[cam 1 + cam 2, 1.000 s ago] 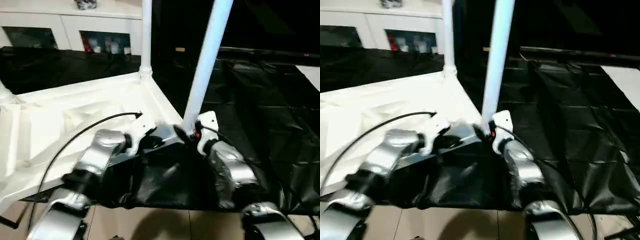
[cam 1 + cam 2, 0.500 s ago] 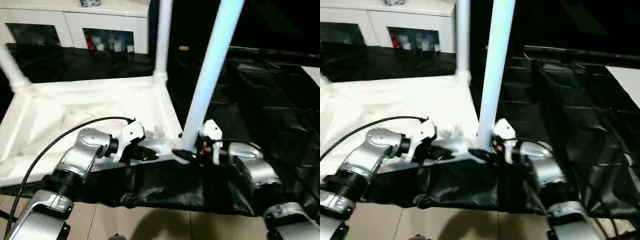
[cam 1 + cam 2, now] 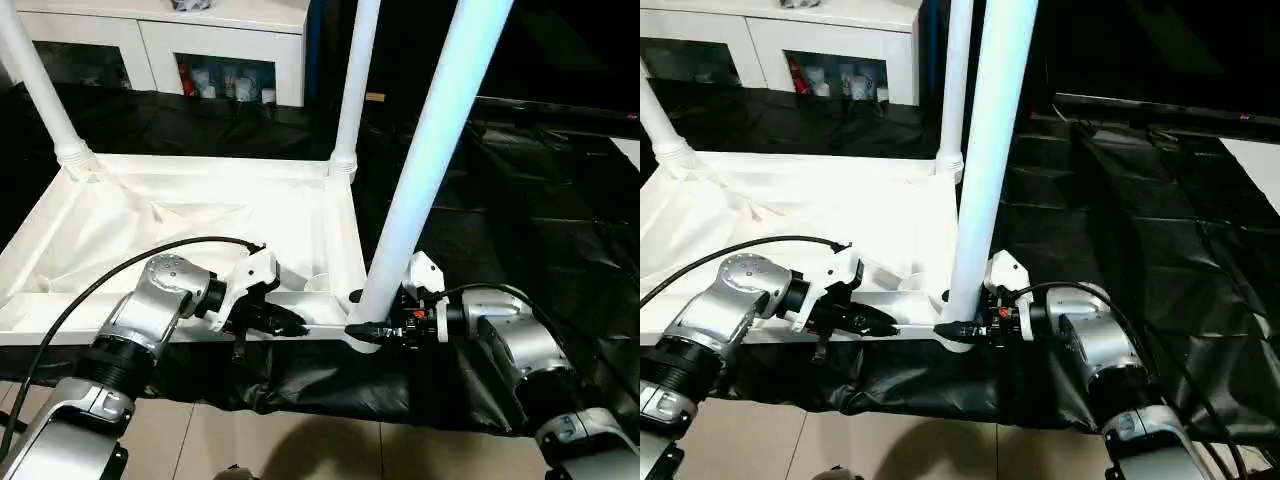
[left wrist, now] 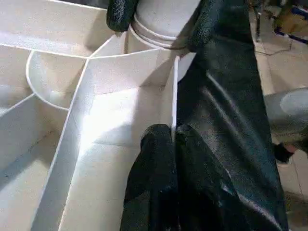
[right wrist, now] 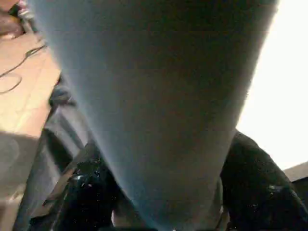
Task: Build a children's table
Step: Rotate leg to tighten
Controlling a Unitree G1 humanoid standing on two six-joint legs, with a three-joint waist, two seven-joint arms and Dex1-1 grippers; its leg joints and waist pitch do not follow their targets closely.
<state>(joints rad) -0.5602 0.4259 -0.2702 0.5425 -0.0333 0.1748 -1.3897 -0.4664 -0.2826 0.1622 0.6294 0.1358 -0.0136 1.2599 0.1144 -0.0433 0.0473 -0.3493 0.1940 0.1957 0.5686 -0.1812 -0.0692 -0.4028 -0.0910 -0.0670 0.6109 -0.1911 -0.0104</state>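
Note:
The children's table lies upside down on the black-covered work table, its white underside facing up. Three white legs stand in its corner sockets: two at the back and one at the near right corner. My left gripper is shut on the thin near rim wall, just left of that corner. My right gripper reaches in from the right. Its black fingers press on both sides of the near leg's base.
A white cabinet with glass doors stands behind the work table. Black sheeting covers the table to the right and hangs over its near edge. A black cable loops off my left forearm. Tiled floor lies below.
The children's table has turned, and its near edge now lies level in view. My right gripper's fingers have drawn in around the near leg's base. My left gripper has stayed shut at the near rim.

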